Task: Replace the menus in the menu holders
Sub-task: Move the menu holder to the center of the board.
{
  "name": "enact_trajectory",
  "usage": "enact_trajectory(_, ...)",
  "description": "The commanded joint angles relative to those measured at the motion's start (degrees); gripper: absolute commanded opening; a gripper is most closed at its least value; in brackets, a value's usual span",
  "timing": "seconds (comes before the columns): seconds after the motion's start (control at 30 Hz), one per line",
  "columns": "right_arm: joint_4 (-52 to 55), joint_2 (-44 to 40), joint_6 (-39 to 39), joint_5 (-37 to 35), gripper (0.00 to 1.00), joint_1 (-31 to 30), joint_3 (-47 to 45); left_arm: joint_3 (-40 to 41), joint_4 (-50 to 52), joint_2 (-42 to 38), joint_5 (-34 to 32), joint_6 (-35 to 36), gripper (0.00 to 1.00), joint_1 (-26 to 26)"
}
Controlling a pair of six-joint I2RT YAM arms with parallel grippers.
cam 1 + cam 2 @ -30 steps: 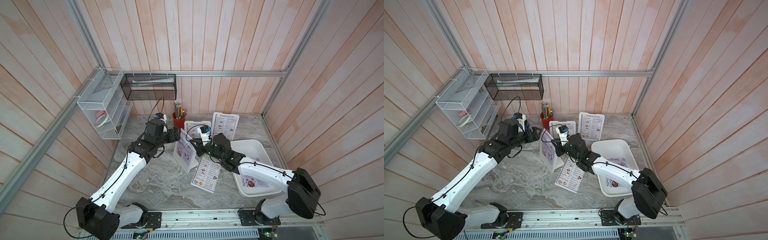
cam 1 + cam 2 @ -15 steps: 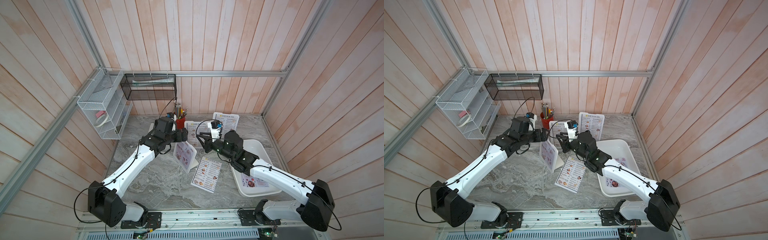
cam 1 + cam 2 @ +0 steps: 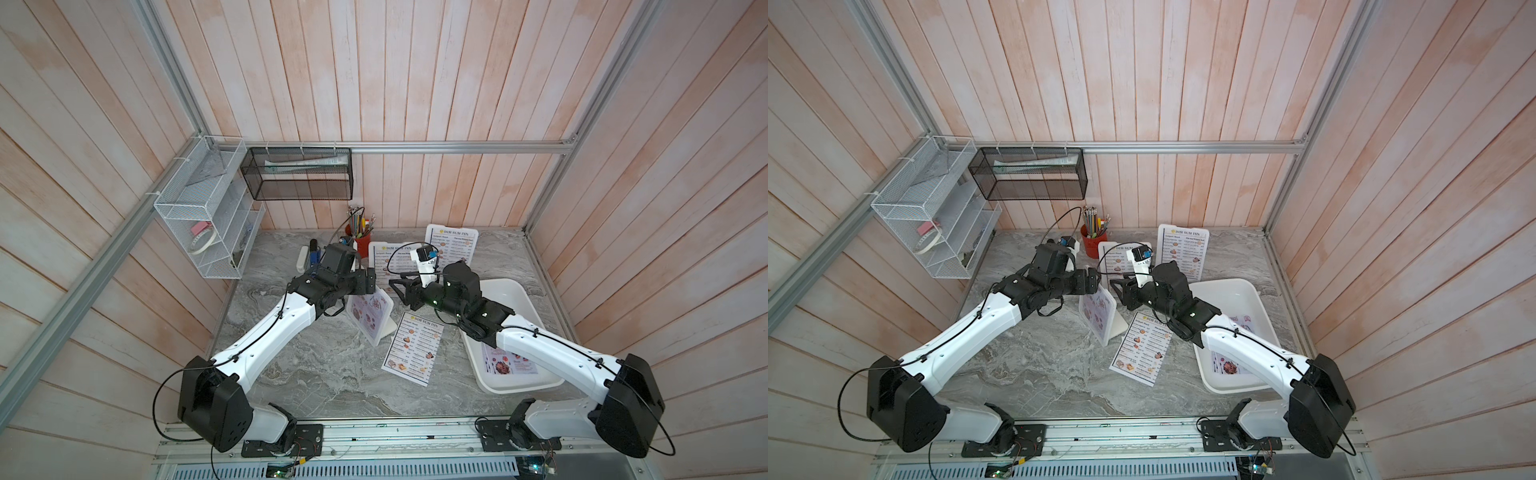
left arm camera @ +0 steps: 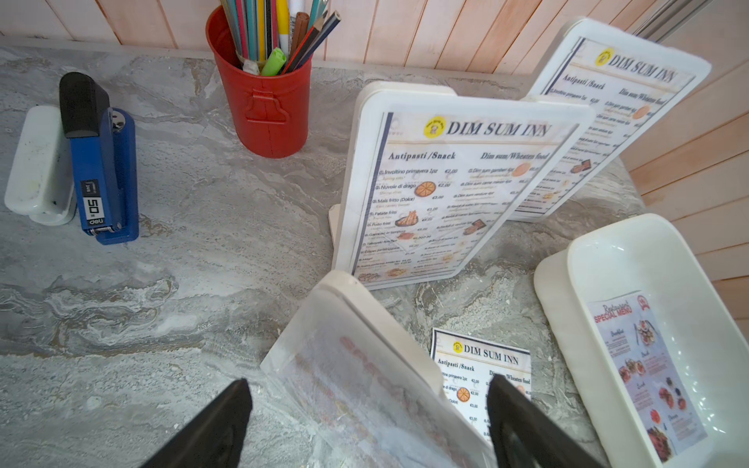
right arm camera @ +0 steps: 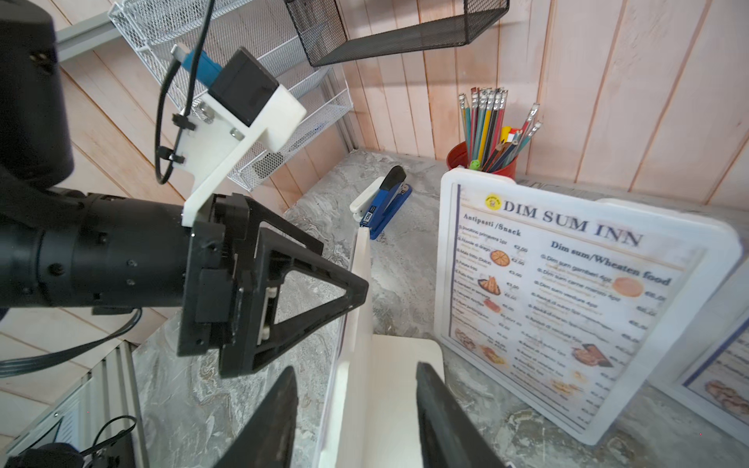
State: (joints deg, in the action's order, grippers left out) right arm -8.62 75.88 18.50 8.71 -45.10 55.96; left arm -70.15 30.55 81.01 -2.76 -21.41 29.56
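the near menu holder [image 3: 384, 328] stands upright in the middle of the marble table [image 3: 311, 374], turned at an angle, with a special menu sheet [image 3: 368, 311] behind its clear front. the left gripper [image 4: 364, 421] hangs over the holder's top edge with its claw spread wide, one finger on each side of the frame, and it grips nothing. the right gripper [image 5: 356, 405] faces it from the opposite side, just beside the same top edge. its claw is partly apart, with the white back stand showing between the fingers, and it holds nothing that can be seen.

just behind stands a second holder [image 3: 384, 259] with a dim sum inn menu in it. a third holder [image 3: 453, 245], with the same menu, stands further back near the wall.

a loose dim sum inn sheet [image 3: 413, 351] lies flat on the table by the near holder's foot, between that holder and the white tray [image 3: 519, 291]. the tray sits under the right arm, with special menu sheets [image 3: 509, 363] lying in it.

a red pencil cup [image 3: 361, 241] stands at the back wall, and a blue stapler [image 4: 101, 170] lies beside it.
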Motion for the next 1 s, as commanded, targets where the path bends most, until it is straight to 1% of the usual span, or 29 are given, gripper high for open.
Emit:
enact_trajectory(0.0,2.14,0.88,-0.46,2.61,0.54,-1.19,0.66,0.58,-0.27,-3.20,0.06,0.08,0.94,-0.76)
enact_trajectory(0.1,2.32,1.83,-0.56,2.74,0.57,-1.78,0.34,0.03,-0.93,-6.17,3.91,-0.82,0.95,-2.64)
enact_trajectory(0.17,2.31,2.70,-0.57,2.73,0.58,-2.00,0.18,-0.34,-0.31,-7.51,5.13,-1.27,0.95,-3.80)
enact_trajectory(0.3,2.14,4.91,-0.89,2.64,0.58,-2.07,0.14,0.46,2.69,-8.89,2.66,-1.48,0.95,-6.24)
enact_trajectory(0.43,1.61,7.09,-1.16,3.29,0.57,-2.46,0.43,4.66,3.95,-10.88,0.67,-2.46,0.95,-8.14)
enact_trajectory(0.57,0.82,8.86,-1.25,3.42,0.51,-2.85,0.68,10.57,3.99,-13.29,0.50,-4.20,0.95,-9.62)
enact_trajectory(0.7,-0.48,10.56,-1.21,3.56,0.41,-2.80,1.41,16.49,3.63,-14.90,0.66,-5.77,0.95,-10.30)
enact_trajectory(0.87,-1.93,13.89,-1.63,4.87,0.30,-2.85,3.72,22.11,3.62,-17.03,1.37,-7.56,0.95,-10.31)
enact_trajectory(0.97,-2.90,15.98,-2.02,6.07,0.26,-2.85,5.51,24.53,4.06,-18.67,2.56,-8.25,0.95,-10.31)
